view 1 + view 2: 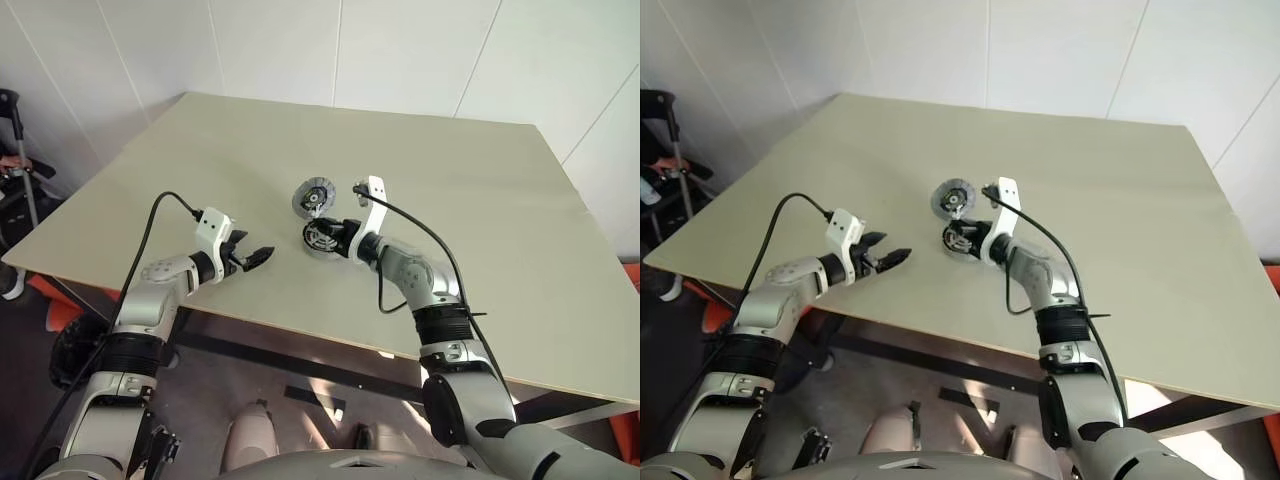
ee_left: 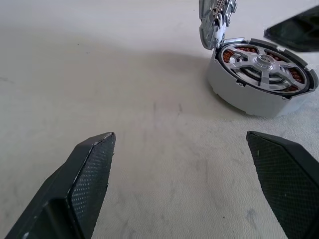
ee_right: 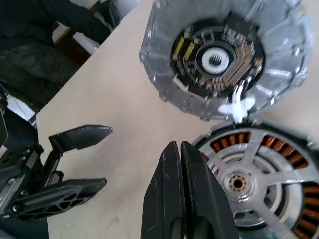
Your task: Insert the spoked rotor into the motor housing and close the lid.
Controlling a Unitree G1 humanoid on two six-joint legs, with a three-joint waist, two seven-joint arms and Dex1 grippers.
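The right hand (image 3: 180,149) is clenched with nothing between its fingers, its tips moving above the rim of the motor housing (image 3: 259,184), which sits flat on the worktop (image 1: 480,200) with copper windings showing beneath a silver spoked part across its top. Just beyond the housing, on the far side from the right hand, a grey disc (image 3: 224,55) (dark hub, circuit face turned toward the wrist camera) stands tilted on edge, touching the housing's rim. The left hand (image 1: 252,258) hovers released, fingers spread wide, near the housing and apart from it.
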